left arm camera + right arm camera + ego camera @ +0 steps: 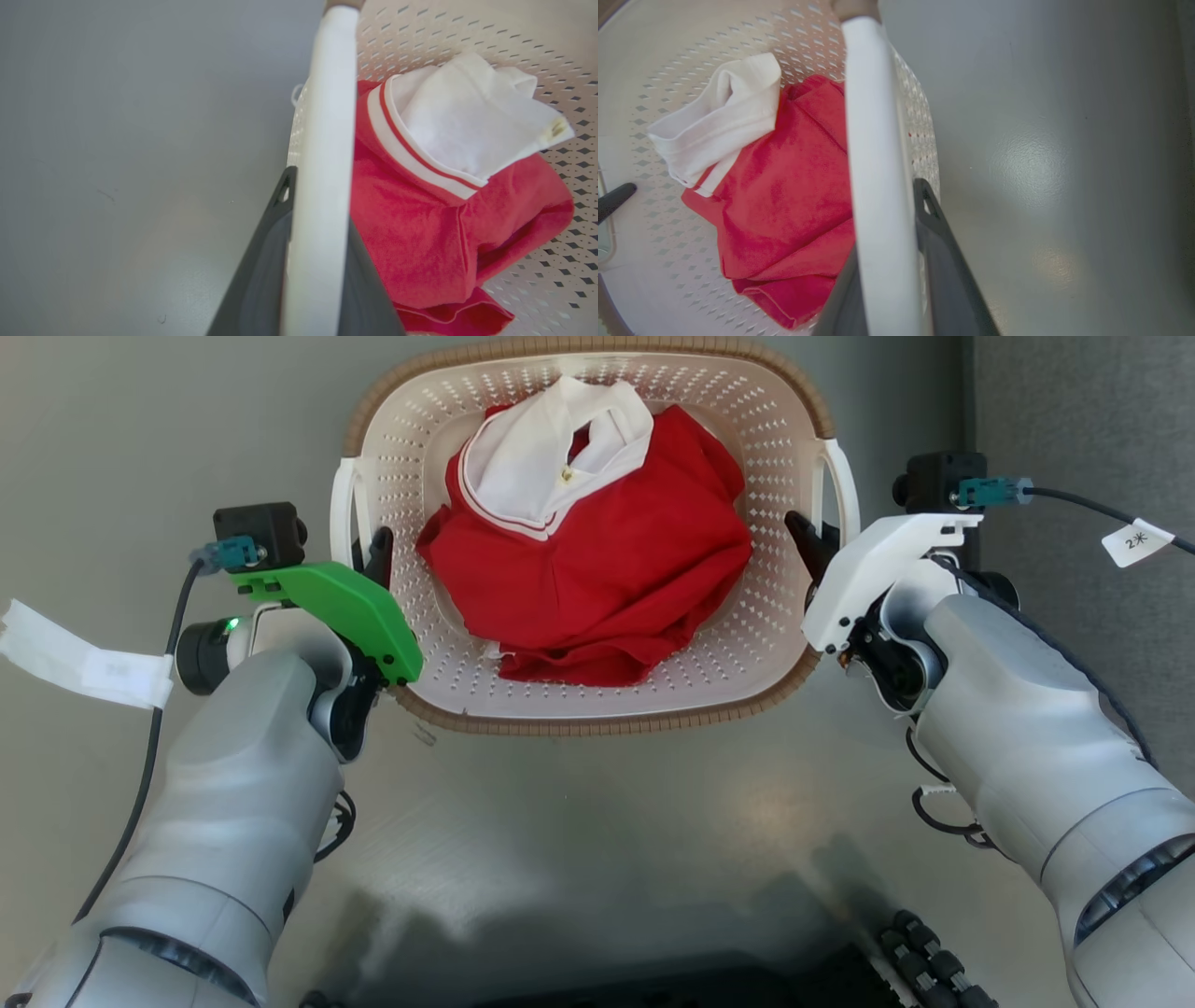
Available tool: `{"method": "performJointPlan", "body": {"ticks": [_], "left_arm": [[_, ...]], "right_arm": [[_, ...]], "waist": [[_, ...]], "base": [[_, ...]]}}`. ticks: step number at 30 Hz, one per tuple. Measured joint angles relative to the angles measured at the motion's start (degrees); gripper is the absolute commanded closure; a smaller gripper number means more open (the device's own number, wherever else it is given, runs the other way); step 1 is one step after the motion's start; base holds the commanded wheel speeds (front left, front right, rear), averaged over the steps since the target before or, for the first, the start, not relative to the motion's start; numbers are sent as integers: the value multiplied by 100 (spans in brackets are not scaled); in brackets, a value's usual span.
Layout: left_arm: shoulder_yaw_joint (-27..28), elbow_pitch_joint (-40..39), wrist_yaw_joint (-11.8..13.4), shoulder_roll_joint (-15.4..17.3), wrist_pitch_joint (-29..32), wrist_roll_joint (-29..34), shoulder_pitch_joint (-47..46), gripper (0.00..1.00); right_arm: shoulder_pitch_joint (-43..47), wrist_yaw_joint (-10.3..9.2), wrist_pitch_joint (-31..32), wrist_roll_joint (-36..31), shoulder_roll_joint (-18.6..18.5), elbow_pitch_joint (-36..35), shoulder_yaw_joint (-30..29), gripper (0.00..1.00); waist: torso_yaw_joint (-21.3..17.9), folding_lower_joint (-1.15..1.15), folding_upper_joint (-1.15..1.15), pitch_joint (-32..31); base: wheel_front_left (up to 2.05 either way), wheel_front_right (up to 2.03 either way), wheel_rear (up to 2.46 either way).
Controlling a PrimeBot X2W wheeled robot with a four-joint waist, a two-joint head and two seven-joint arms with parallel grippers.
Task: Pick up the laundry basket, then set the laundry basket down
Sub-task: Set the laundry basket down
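My left gripper [320, 205] is clamped on the left white side handle [322, 116]. In the left wrist view one long dark finger [261, 270] lies against the outer face of the handle bar and the other against its inner face, both touching it. In the head view this left gripper [367, 555] sits under a bright green plastic cover [350, 611], and its inner finger reaches inside the basket wall.

My right gripper [887, 224] is closed in the same manner on the right white side handle [873, 140], with one dark finger [943, 261] outside the bar and one inside. In the head view the right gripper [822, 546] sits under a white plastic cover [878, 569].

Between the two grippers is the small cream-white perforated plastic laundry basket [747, 644], rounded-rectangular, with a brown woven-look rim [597, 721]. It is in the upper middle of the head view, over a smooth grey floor [597, 821]. I cannot tell if the basket stands on the floor or hangs above it.

Inside the basket lies a crumpled red cloth garment with a white collar [607, 560], in the middle of the bottom.

Further out, a black cable [154, 709] with a white paper tag [84, 658] runs along my left forearm.
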Motion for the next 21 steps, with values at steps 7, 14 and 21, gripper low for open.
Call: {"method": "performJointPlan", "body": {"ticks": [7,14,21], "left_arm": [[0,27,0,5,-98,12,-171,100],[-2,42,0,9,-151,124,-357,100],[16,73,0,9,-223,154,-468,100]], "right_arm": [[-143,0,-130,1,8,8,2,100],[-259,0,-277,9,4,14,20,100],[-337,0,-422,27,12,15,56,100]], "waist": [[-2,0,0,348],[15,0,0,629],[42,0,0,855]], "base": [[0,0,0],[0,0,0],[0,0,0]]}}
